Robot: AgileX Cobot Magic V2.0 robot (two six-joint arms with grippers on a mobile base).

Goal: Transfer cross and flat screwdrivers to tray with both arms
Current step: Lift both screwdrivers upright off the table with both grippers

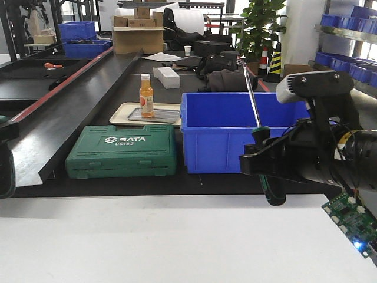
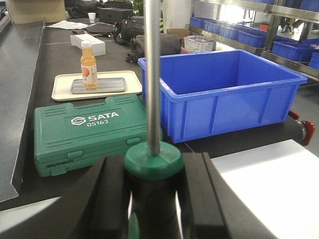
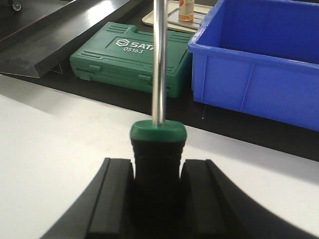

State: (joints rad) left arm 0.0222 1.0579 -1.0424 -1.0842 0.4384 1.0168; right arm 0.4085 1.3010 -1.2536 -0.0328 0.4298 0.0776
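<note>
The left gripper [image 2: 153, 167] was raised above the edge of the white table [image 2: 269, 174]. Its black fingers [image 2: 112, 199] were closed narrowly on the black handle of a green-capped, steel-shafted screwdriver [image 2: 152, 89], with the shaft pointing up and out of frame. I could not tell whether its tip was cross or flat.

Beyond it lay a closed green plastic tool case [image 1: 121, 150] with "SATA 05163" in white on its lid. Behind the case sat the beige rectangular tray [image 1: 121, 109], well apart from both screwdrivers. On a grey plate in the tray stood an orange juice bottle [image 1: 146, 94] with a white cap. Just to the right of the case was a blue plastic bin [image 1: 218, 144].

At the right the right gripper [image 1: 268, 159], on a black arm reaching in from the right edge, hung above the table's far edge in front of the bin. Its fingers [image 3: 117, 199] clamped the handle of a second green-and-black screwdriver [image 1: 254, 100], whose shaft was tilted slightly left and whose tip was too small to read.
</note>
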